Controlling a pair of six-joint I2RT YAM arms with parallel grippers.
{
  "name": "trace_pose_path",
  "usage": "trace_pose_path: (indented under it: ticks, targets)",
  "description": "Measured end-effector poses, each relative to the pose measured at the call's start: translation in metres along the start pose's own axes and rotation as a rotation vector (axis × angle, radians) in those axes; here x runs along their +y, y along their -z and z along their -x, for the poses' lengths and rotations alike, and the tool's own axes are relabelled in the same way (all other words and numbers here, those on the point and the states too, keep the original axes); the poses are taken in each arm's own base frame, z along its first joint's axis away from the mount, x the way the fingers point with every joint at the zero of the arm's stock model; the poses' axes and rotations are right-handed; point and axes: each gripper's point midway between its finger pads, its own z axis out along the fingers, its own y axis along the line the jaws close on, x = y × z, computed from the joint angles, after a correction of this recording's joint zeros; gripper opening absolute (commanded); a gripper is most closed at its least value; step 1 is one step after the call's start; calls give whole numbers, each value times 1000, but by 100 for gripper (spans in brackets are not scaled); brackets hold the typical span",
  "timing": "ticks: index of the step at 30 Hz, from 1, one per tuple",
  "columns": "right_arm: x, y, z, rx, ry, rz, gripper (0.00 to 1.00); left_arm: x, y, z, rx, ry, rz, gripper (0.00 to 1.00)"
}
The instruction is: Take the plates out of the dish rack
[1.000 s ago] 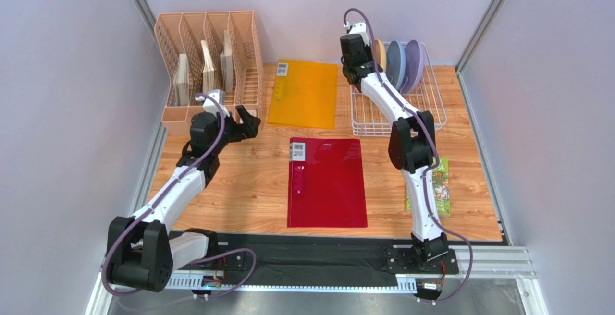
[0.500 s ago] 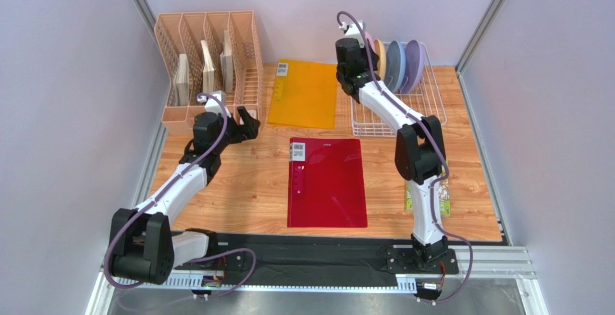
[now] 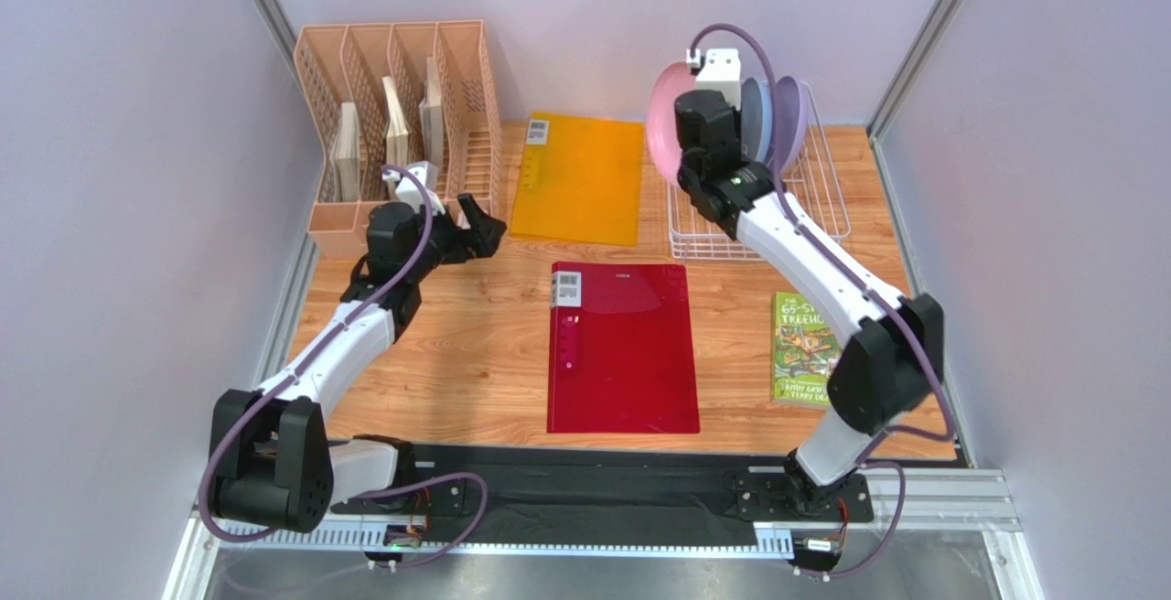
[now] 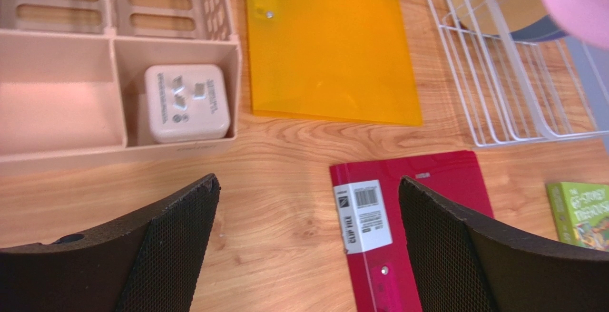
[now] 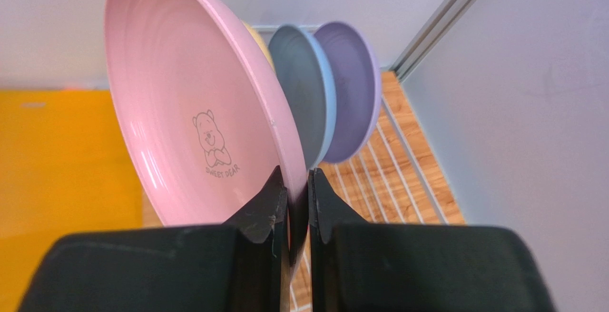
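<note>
My right gripper [image 3: 692,109] is shut on the rim of the pink plate [image 3: 667,123] and holds it upright, lifted above the left end of the white wire dish rack [image 3: 811,220]. In the right wrist view the fingers [image 5: 294,181] pinch the pink plate [image 5: 193,112]. Behind it stand a sliver of the yellow plate [image 5: 251,32], the blue plate [image 5: 307,91] and the lavender plate [image 5: 354,91] in the rack [image 5: 386,176]. My left gripper [image 3: 481,230] is open and empty above the wooden table; its jaws [image 4: 309,182] stand wide apart.
A peach slotted organizer [image 3: 399,120] stands at the back left, with a small white box [image 4: 187,103] in its front tray. An orange folder [image 3: 580,178] and a red clip file [image 3: 621,346] lie mid-table. A green book [image 3: 807,349] lies at the right.
My right gripper has lifted the pink plate up out of the rack, and the arm has swung right, uncovering the green book. My left gripper has stayed nearly still.
</note>
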Motion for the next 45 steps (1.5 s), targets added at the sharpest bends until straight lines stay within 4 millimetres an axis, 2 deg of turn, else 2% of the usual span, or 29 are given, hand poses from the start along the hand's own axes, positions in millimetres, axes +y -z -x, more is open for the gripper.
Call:
trace_pose_path:
  ticks: [7,10,13,16,19,26,29,30,32,33,35,36,39,42,43,45]
  targets:
    - [13,54,-32,80,-161,297,0,-29,-2,11,-16,30,-138,100]
    - [25,72,-56,130,-204,411,0,-40,-4,12,-18,45,-185,100]
    - [42,87,-85,197,-228,517,0,-50,-8,8,-11,54,-220,100]
    - [58,98,-100,247,-250,607,0,-59,-14,-1,8,60,-244,100]
    - [72,109,-100,268,-291,698,0,-66,-20,-10,22,61,-257,99]
    - [97,132,-81,257,-391,881,0,-70,-24,-21,18,75,-265,97]
    - [102,138,-76,252,-406,926,0,-72,-24,-20,3,88,-277,84]
    - [103,139,-75,252,-409,939,0,-74,-24,-18,-9,90,-287,69]
    - [105,139,-74,252,-418,955,0,-78,-23,-15,-26,97,-303,49]
    - [107,140,-73,252,-422,964,0,-79,-22,-13,-35,102,-312,28]
    - [111,140,-75,262,-425,981,0,-84,-21,-11,-45,111,-333,5]
    - [114,140,-78,273,-424,990,0,-87,-20,-10,-53,105,-346,0]
    - [121,134,-86,295,-426,1000,0,-84,-21,-6,-67,136,-333,0]
    - [129,131,-94,321,-426,1015,27,-77,-21,-10,-64,144,-308,0]
    - [131,132,-97,335,-428,1024,47,-75,-21,-13,-61,148,-298,0]
    - [135,135,-101,366,-434,1041,62,-69,-20,-18,-47,148,-269,0]
